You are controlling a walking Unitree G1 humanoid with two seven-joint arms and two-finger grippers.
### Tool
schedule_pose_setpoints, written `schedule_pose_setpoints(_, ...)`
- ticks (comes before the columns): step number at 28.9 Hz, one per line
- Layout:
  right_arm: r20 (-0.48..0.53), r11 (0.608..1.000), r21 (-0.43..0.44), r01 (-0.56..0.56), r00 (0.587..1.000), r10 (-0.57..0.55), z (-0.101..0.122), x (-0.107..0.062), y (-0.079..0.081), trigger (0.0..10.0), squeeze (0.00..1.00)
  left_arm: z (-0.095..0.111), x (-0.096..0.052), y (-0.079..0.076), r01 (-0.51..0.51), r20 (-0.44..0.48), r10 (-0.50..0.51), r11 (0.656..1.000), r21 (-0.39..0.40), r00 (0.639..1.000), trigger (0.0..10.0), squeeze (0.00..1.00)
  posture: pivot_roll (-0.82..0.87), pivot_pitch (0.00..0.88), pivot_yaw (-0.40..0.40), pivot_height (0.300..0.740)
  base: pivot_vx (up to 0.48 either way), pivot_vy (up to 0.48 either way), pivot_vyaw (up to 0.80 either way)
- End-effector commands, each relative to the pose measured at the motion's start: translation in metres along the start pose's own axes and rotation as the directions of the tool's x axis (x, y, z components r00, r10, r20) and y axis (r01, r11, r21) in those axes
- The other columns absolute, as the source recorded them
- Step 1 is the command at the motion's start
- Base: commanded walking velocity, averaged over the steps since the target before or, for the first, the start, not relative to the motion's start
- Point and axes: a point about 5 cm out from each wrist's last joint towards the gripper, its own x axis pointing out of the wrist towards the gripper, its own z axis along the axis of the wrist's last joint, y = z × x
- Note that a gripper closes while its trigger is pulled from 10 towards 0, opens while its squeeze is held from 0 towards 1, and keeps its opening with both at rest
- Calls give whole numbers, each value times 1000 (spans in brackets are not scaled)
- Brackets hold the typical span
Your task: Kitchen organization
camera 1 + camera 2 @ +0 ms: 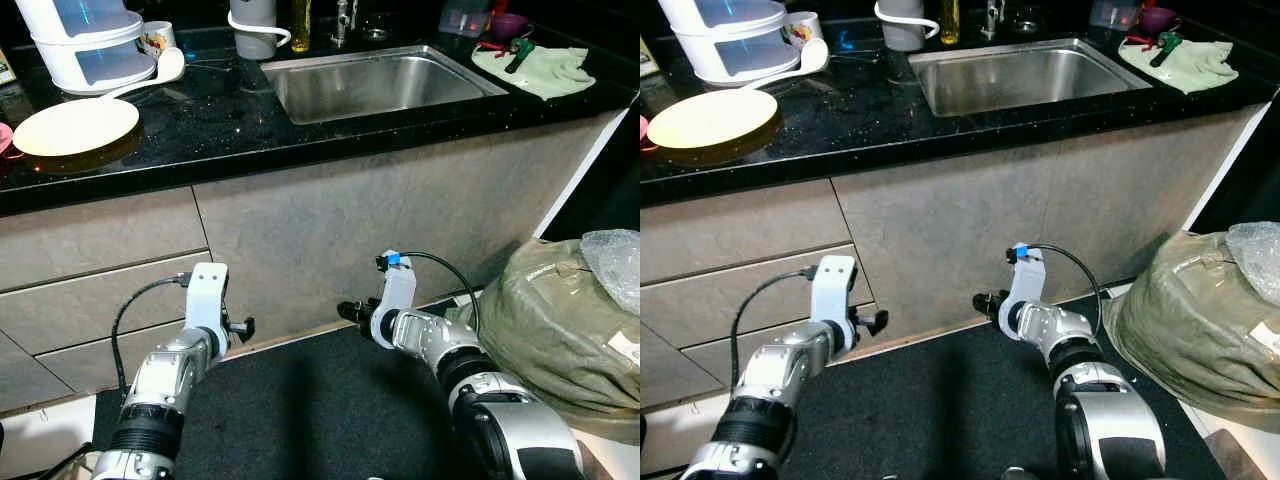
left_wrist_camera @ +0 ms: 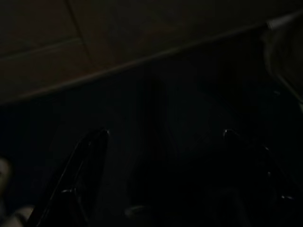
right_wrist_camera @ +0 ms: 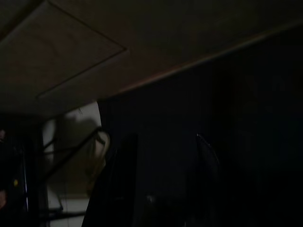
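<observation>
A black stone counter (image 1: pixel 200 125) carries a round yellow plate (image 1: pixel 75 125) at the left. Behind the plate stand a white stacked container (image 1: pixel 90 45), a white spoon (image 1: pixel 165 68) and a mug (image 1: pixel 158 38). The steel sink (image 1: pixel 380 80) is set in the middle, with a grey jug (image 1: pixel 255 30) and a yellow bottle (image 1: pixel 300 22) behind it. A pale green cloth (image 1: pixel 535 68) with utensils on it lies at the right. Both arms hang low before the cabinet fronts. My left gripper (image 1: pixel 240 325) and right gripper (image 1: pixel 350 310) are open and hold nothing; the dark wrist views show their fingers (image 2: pixel 94 142) (image 3: pixel 118 165) apart.
Grey cabinet drawers (image 1: pixel 90 270) run under the counter. A black mat (image 1: pixel 320 410) covers the floor before me. A large stuffed olive sack (image 1: pixel 560 320) with clear plastic on top stands on the floor at the right, close to my right arm.
</observation>
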Motion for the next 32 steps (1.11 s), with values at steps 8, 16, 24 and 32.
schedule_pose_setpoints(8, 55, 1000, 4, 22, 998, -22, 11, -3, 0, 10000, 0, 13, -6, -4, 36, 53, -37, 999, 4, 998, 10000, 0, 7, 0, -6, 732, 0, 0, 0)
schedule_pose_setpoints(16, 284, 979, -124, -161, 940, 190, 33, -9, 19, 10000, 0, 39, -15, -22, 134, 271, -155, 987, 93, 950, 10000, 0, 9, 0, -9, 732, 0, 0, 0)
schedule_pose_setpoints(24, 387, 846, -141, -514, 758, 525, 32, -23, 41, 10000, 0, 39, -32, -50, 477, 385, -462, 877, 62, 799, 10000, 0, 9, 0, -12, 732, 0, 0, 0)
schedule_pose_setpoints(32, 148, 426, -199, -882, 403, 903, 1, -62, 66, 10000, 0, 10, -70, -72, 830, 276, -821, 545, 116, 500, 10000, 0, 8, 0, -16, 732, 0, 0, 0)
